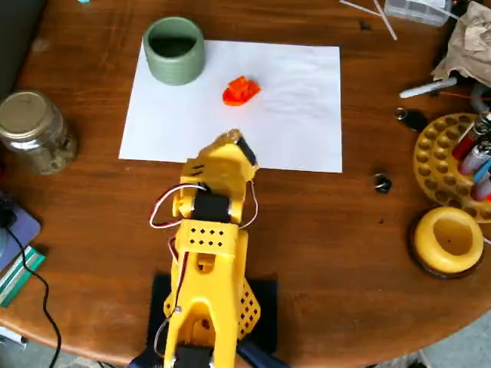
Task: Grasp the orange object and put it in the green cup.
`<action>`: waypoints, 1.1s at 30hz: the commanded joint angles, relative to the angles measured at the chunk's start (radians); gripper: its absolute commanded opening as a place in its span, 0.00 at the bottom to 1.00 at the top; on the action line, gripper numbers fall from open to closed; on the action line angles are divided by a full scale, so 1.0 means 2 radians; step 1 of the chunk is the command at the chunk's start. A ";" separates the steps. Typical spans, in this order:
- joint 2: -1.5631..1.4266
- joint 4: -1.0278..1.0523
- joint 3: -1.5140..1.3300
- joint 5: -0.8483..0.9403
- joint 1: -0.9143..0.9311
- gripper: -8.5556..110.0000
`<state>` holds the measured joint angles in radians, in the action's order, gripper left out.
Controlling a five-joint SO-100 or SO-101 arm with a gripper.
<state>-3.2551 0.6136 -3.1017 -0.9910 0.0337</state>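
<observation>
**Orange lump lay free on the paper, arm short of it**

In the overhead view the orange object rested on a white sheet of paper spread over the round wooden table. Its long axis ran roughly from eight o'clock to two o'clock, with the narrower, pointed end toward two o'clock and the blunter, rounded end toward eight. Nothing touched it.

The green cup stood upright at about ten o'clock from the lump, near it but apart, on the paper's upper left corner, its dark inside showing.

The yellow arm reached up from the bottom edge toward twelve o'clock. The gripper sat at six o'clock from the orange object, over the paper's lower edge and apart from the lump; the arm's body hid the fingers, so I could not tell whether they were spread or closed.

A glass jar stood at the left edge, a yellow ring-shaped dish at the right.
</observation>
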 commanded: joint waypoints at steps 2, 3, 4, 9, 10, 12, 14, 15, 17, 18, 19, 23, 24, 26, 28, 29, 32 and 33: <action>-0.002 -0.052 0.002 -0.071 0.005 0.07; 0.004 -0.053 0.002 -0.090 0.004 0.07; 0.015 -0.062 0.002 -0.107 0.002 0.07; 0.151 -0.229 0.002 -0.130 0.000 0.07; 0.194 -0.278 0.002 -0.131 -0.003 0.07; 0.255 -0.336 0.005 -0.143 -0.010 0.07; 0.287 -0.373 0.006 -0.149 -0.013 0.07; 0.309 -0.401 0.007 -0.151 -0.014 0.07; 0.362 -0.457 0.009 -0.158 -0.016 0.07; 0.397 -0.492 0.010 -0.163 -0.016 0.07; 0.439 -0.537 0.012 -0.163 -0.016 0.07; 0.586 -0.644 0.058 -0.166 -0.009 0.07; 0.611 -0.667 0.064 -0.167 -0.009 0.07; 0.636 -0.678 0.077 -0.173 -0.007 0.07; 0.645 -0.680 0.087 -0.177 -0.002 0.07; 0.649 -0.680 0.091 -0.179 -0.001 0.07; 0.680 -0.682 0.117 -0.184 0.000 0.07; 0.700 -0.693 0.127 -0.184 0.001 0.07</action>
<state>-1.9129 -0.7317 -2.9161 -1.3514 0.0322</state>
